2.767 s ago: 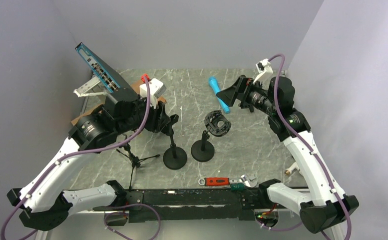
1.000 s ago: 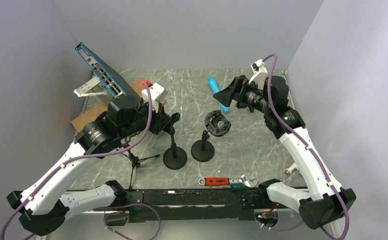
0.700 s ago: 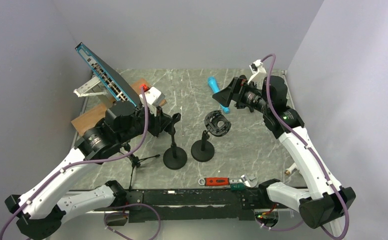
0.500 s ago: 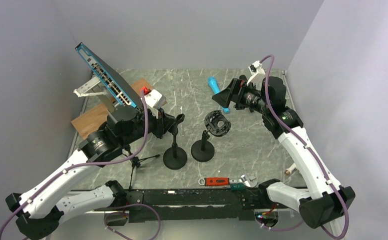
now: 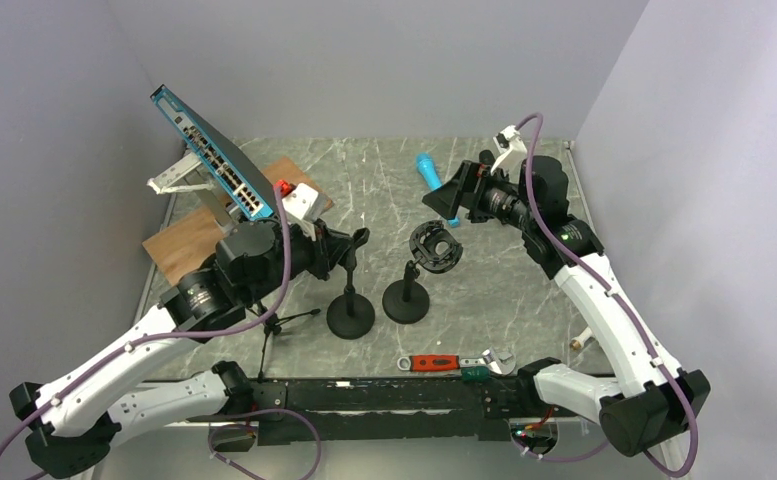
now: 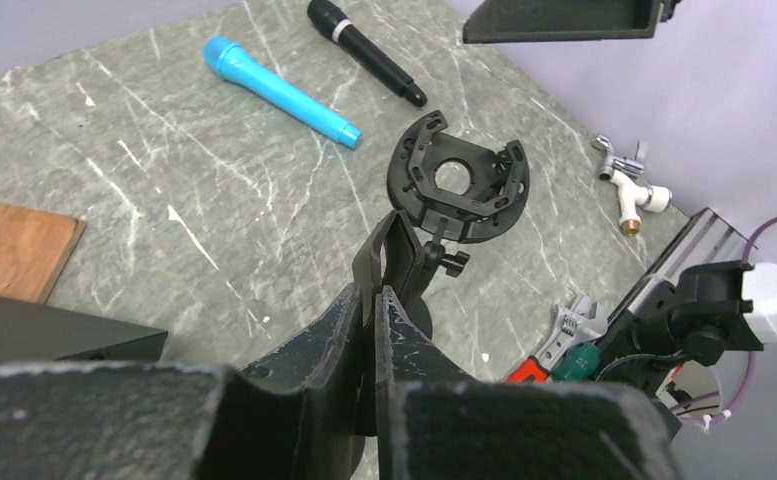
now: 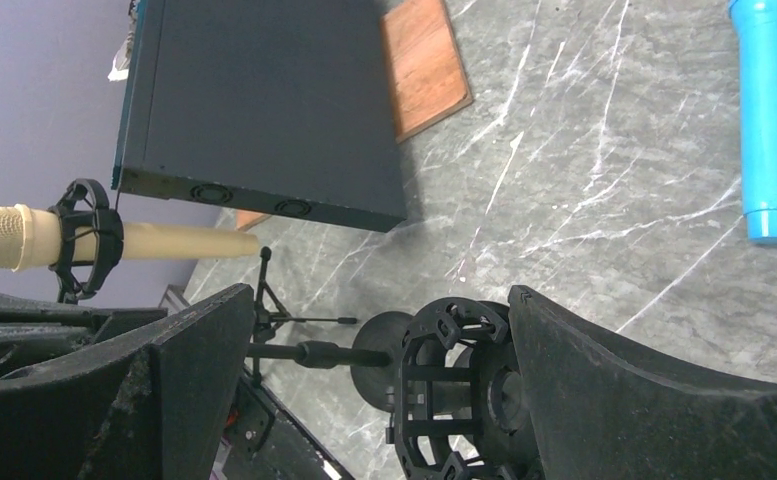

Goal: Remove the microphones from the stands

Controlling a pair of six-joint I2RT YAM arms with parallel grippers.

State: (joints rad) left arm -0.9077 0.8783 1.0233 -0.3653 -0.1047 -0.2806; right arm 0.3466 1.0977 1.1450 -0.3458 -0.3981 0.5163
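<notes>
Grey-veined tabletop (image 5: pixel 524 290), enclosed by plain pale walls.

Task item: beige microphone (image 7: pixel 24 238) is seated in a black ring cradle (image 7: pixel 86 240) on the tripod stand (image 5: pixel 267 322), on the left side. The overhead view hides it under the left arm; only the right wrist view shows it.

Left arm: left fingers (image 6: pixel 349 320) are pressed together with no gap showing. Their tips are at the black clip (image 6: pixel 392 250) that tops a round-base stand (image 5: pixel 350 315). Cannot tell whether the clip is actually pinched. They are apart from the beige microphone.

Right arm: right fingers (image 7: pixel 604 370) are spread wide and hold nothing. They hang above the far centre of the tabletop, over the blue microphone (image 6: pixel 279 92).

Other items noted:
- Second round-base stand (image 5: pixel 406 300), just beside the first, carries an empty ring cradle (image 6: pixel 416 180).
- Black microphone (image 6: pixel 367 52) lies flat near the blue one.
- Network switch (image 5: pixel 214 150) leans tilted at the far left, above a wooden board (image 5: pixel 179 240).
- Red-handled wrench (image 5: pixel 434 362) lies at the near edge.
- White pipe fitting (image 6: pixel 632 185) lies at the right edge.
</notes>
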